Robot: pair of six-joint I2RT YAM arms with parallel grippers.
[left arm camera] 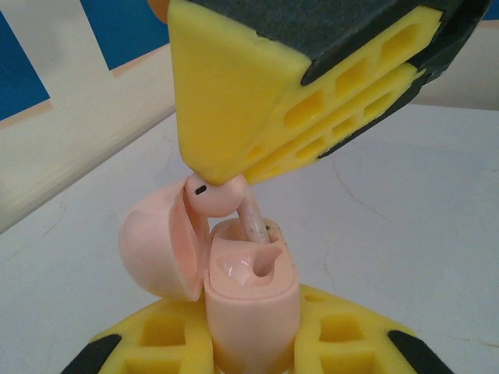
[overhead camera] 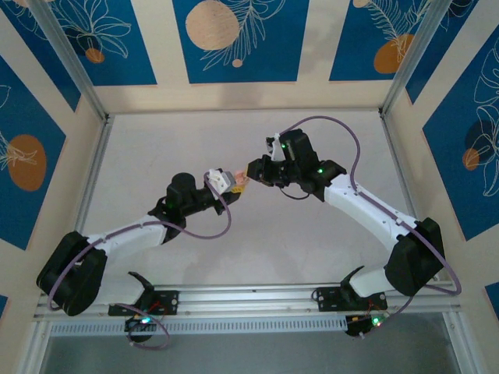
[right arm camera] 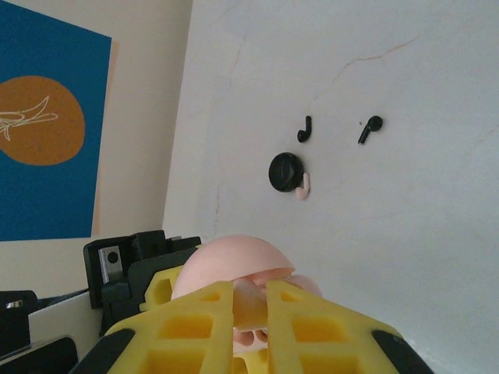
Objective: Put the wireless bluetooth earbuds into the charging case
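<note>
My left gripper (left arm camera: pixel 253 347) is shut on a pink charging case (left arm camera: pixel 253 300), held upright with its lid (left arm camera: pixel 156 245) swung open to the left. My right gripper (right arm camera: pixel 249 312) is shut on a pink earbud (left arm camera: pixel 214 195), whose stem (left arm camera: pixel 256 222) reaches down into the case's far slot. The near slot is empty. In the top view the two grippers (overhead camera: pixel 231 185) (overhead camera: pixel 253 171) meet above mid-table. Two tiny black earbuds (right arm camera: pixel 305 129) (right arm camera: pixel 369 128) lie apart on the table in the right wrist view.
A round black disc (right arm camera: pixel 285 172) lies on the white table (right arm camera: pixel 405 234) below the black earbuds, with a second small pink earbud (right arm camera: pixel 305 187) touching its edge. Blue patterned walls (overhead camera: pixel 234 35) enclose the table on three sides.
</note>
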